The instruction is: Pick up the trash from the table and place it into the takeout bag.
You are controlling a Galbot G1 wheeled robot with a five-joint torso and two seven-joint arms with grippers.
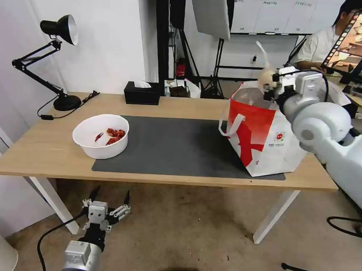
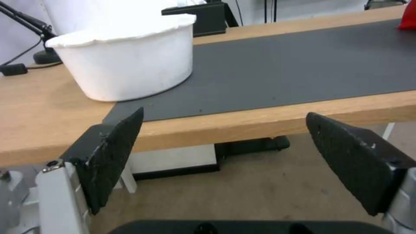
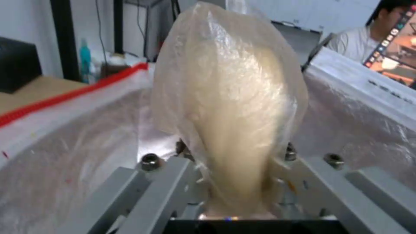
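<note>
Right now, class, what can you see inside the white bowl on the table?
Inside the white bowl lie red shell scraps on its bare white floor. The left wrist view meets only its outer wall, so the contents are hidden there.

The table (image 1: 48,153) spans the middle of the head view, with the mat (image 1: 176,151) on its centre. The bowl (image 1: 101,136) sits at centre left, overlapping the mat's left edge. The takeout bag (image 1: 265,139) stands at centre right on the mat's right end. The lamp (image 1: 52,62) is at upper left, on the table's far left corner. The tissue box (image 1: 142,93) is at the far edge, right of the lamp. The right gripper (image 1: 271,85) is over the bag's mouth, with the knotted bag (image 1: 266,76) in it. The left gripper (image 1: 108,200) is at lower left, below the table's near edge.
</note>
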